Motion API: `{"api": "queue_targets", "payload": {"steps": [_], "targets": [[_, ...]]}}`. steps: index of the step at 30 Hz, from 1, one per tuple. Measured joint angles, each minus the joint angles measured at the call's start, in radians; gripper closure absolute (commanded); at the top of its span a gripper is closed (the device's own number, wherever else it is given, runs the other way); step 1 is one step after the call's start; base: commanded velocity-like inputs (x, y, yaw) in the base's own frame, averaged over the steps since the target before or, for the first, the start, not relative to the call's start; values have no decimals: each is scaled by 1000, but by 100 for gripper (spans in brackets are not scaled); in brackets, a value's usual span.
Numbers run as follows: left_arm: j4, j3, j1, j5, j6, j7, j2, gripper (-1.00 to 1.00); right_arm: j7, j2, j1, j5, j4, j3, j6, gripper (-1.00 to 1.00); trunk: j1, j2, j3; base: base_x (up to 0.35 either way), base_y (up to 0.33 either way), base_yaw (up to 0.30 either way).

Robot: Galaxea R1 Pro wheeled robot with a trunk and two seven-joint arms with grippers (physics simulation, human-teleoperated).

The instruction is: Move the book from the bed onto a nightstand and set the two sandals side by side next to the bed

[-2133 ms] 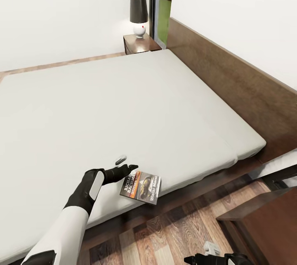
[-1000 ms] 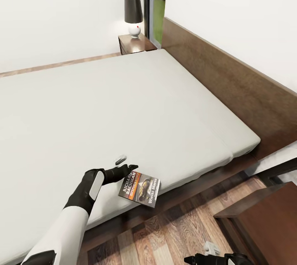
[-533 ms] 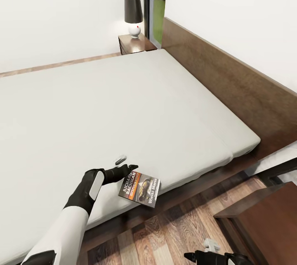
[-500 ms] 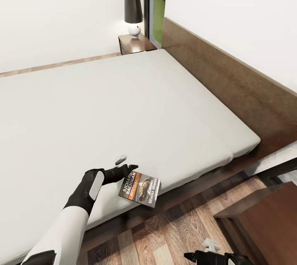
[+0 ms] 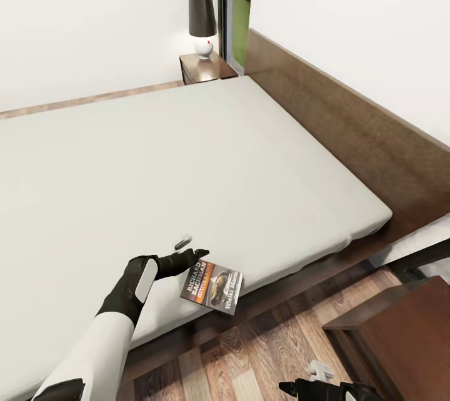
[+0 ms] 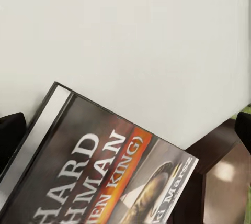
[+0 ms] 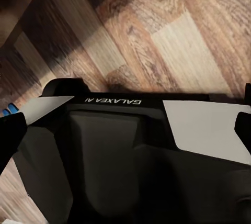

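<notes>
The book (image 5: 212,285) is seen at the near edge of the bed (image 5: 187,163), with the left end effector (image 5: 190,258) reaching at its corner. Its "HARD… KING" lettering is read in the left wrist view (image 6: 104,177). Plank floor (image 7: 172,35) is caught by the right wrist camera; the right end effector is open and empty. A nightstand (image 5: 206,67) is spotted beyond the bed.
</notes>
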Motion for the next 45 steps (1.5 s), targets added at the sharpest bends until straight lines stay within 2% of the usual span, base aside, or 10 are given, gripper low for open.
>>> {"api": "queue_targets", "payload": {"steps": [27,30,34,35,37,38,39,41,43,45], "targets": [[-2,3,0,0,2,-1,1,-100,-1,-1,0,-1,0,0,0,-100,-104,189,85,0,0,0],[-6,4,0,0,3,-3,9,-100,0,-3,0,-1,0,0,0,-100,-115,210,94,0,0,0],[-15,4,0,16,14,-56,61,-100,0,-5,0,-1,0,0,0,-100,-130,238,107,0,0,0],[-16,4,1,26,24,-100,84,-100,0,-6,0,-1,0,0,0,-100,-134,245,110,0,0,0],[-17,5,6,40,70,-258,171,-100,0,-6,0,-1,0,0,0,-100,-142,259,116,0,0,0],[-17,4,7,43,79,-296,192,-100,0,-6,0,-1,0,0,0,-100,-146,266,119,0,0,0],[-16,3,10,43,90,-372,229,-100,0,-6,0,-1,0,0,0,-100,-150,273,122,0,0,0],[-10,1,14,42,100,-477,277,-100,0,-6,0,-1,0,0,0,-100,-157,287,128,0,0,0],[6,0,21,38,104,-547,309,-100,0,-7,0,-1,0,0,0,-100,-165,301,135,0,0,0],[17,-1,31,32,105,-576,326,-100,0,-7,0,-1,0,0,0,-100,-173,315,141,0,0,0]]}}
